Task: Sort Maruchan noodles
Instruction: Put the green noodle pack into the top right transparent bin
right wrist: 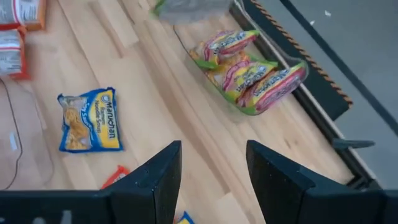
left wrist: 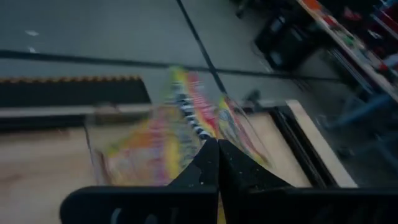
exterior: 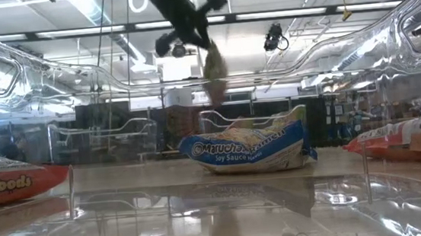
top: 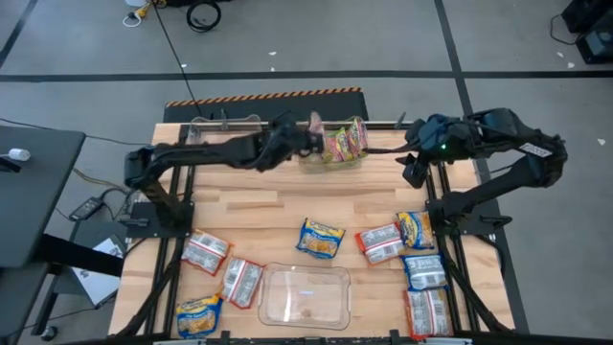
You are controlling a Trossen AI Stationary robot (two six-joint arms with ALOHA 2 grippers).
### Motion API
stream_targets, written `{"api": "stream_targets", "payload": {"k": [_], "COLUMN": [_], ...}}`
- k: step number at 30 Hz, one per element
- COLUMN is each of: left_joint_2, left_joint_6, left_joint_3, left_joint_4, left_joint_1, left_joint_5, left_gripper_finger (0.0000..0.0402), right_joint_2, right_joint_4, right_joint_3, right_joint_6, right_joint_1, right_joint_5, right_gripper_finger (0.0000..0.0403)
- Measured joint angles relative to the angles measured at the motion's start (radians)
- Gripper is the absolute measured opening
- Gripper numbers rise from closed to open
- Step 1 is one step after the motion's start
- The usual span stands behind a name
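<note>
— At the far edge of the table (top: 278, 206), what is being done?

— A green/pink-yellow packet (top: 314, 122) is held pinched between the closed fingers of the left gripper (top: 308, 134), just above the far clear bin (top: 316, 161). In that bin, several packets of the same colours (right wrist: 249, 68) are already stood on edge. The step in hand is judged to be the drop into that bin.

— And the right gripper?

— The right gripper (right wrist: 211, 174) is held over the far right of the table with its fingers apart and nothing between them.

— What is called for next?

— The fingers would have to be parted once the packet is squarely over the bin, so that it lands inside and not on the rim.

— How much is left to be sorted?

— Most of it, it would seem. A blue-yellow packet (top: 320, 239) lies near the middle, red-silver packets (top: 380, 242) and others are scattered along the near side, and the near clear bin (top: 337, 278) is seen with no packet inside.
</note>
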Motion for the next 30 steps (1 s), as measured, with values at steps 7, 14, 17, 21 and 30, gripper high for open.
{"api": "stream_targets", "payload": {"k": [7, 14, 17, 21, 30], "left_joint_2": [0.141, 0.174, 0.165, 0.160, 0.162], "left_joint_6": [-0.029, 0.010, 0.087, 0.131, 0.116], "left_joint_3": [0.000, 0.000, 0.000, 0.001, -0.002], "left_joint_4": [0.066, 0.248, 0.278, 0.193, 0.010], "left_joint_1": [0.063, 0.047, 0.051, 0.078, 0.074], "left_joint_5": [-0.010, 0.042, 0.018, -0.012, -0.096], "left_gripper_finger": [0.0001, 0.0003, 0.0003, 0.0003, 0.0003], "right_joint_2": [-0.071, -0.105, -0.112, -0.116, -0.117], "right_joint_4": [0.115, 0.155, 0.163, 0.170, 0.176], "right_joint_3": [-0.176, -0.251, -0.272, -0.288, -0.288], "right_joint_6": [0.046, 0.096, 0.113, 0.130, 0.150], "right_joint_1": [0.000, 0.000, 0.000, 0.000, 0.000], "right_joint_5": [-0.064, -0.090, -0.094, -0.106, -0.118], "right_gripper_finger": [0.0186, 0.0185, 0.0185, 0.0185, 0.0185]}}
